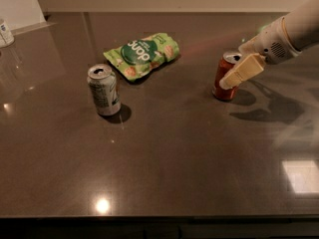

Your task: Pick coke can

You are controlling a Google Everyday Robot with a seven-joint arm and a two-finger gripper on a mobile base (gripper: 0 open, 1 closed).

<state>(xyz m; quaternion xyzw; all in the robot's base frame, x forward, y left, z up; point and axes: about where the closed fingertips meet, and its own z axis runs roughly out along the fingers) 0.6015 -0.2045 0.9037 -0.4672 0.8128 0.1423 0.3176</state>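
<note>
Surface: dark, glossy surface (164,153) fills the frame from the bottom edge up to the back wall, with bright ceiling reflections at lower centre and lower right.
Silver-and-green can: the silver-and-green can (103,89) stands upright left of centre, the nearest thing to the camera. It is well apart from me and not my target.
Coke can: the coke can (225,92) stands upright right of centre, silver top up and long axis vertical. It rests on the surface, not lifted.
Gripper: my gripper (233,66) reaches in from the upper right of the frame and sits at the can itself.
Fingers: my fingers (244,69) are spread apart. The near one slants across the front right of the red can, and the far one shows just behind its top.
Key relation: the can lies between the two fingers, at their tips rather than deep in the gap. I judge it bracketed but not yet clamped.
Next move, as I judge it: ease a little further toward the left of the frame so the can sits deeper, squeeze, then lift straight up along its axis.
Risk: the slanted near finger could tip the can over if I close off-centre.
Chip bag: a green snack bag (142,55) lies flat farther back, upper centre-left, clear of my path.
Far corner: a small white container (5,33) stands at the upper left edge.
</note>
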